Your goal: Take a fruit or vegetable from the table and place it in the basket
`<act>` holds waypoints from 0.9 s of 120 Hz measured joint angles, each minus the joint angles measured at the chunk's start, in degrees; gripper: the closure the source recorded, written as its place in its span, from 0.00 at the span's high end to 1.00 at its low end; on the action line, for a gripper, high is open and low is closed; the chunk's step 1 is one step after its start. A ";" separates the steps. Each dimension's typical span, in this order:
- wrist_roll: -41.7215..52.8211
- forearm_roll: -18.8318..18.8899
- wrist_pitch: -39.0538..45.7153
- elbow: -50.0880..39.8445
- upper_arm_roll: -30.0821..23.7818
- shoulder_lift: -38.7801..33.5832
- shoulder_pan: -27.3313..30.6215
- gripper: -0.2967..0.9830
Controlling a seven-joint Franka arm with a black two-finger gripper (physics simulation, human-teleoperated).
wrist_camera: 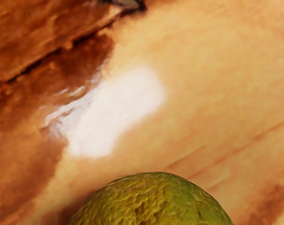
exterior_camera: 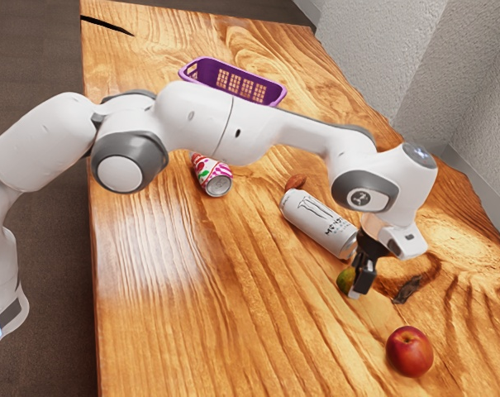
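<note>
We are finding the green fruit (exterior_camera: 345,281) low over the bench (exterior_camera: 175,331), between the gripper's fingers. We cannot tell whether the gripper is standing apart or clamping.

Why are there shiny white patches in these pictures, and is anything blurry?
Exterior view: the wooden table has a pale, streaky sheen toward the exterior view's left, probably reflected light, and the red apple shows a small highlight. Wrist view: one blown-out white glare patch sits on the wood beyond the green fruit; the wood grain looks soft, the fruit's bumpy skin crisper.
</note>
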 joint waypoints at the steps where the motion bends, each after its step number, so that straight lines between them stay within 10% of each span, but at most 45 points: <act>1: 0.02 0.00 -0.01 0.00 0.00 0.04 0.00 0.77; 32: 0.55 -0.02 -0.16 0.00 0.00 0.68 0.01 0.76; 57: 0.75 0.44 -0.97 0.04 0.22 0.62 0.01 0.52; 108: 0.91 3.59 -6.17 8.18 -0.22 -3.64 -0.34 0.51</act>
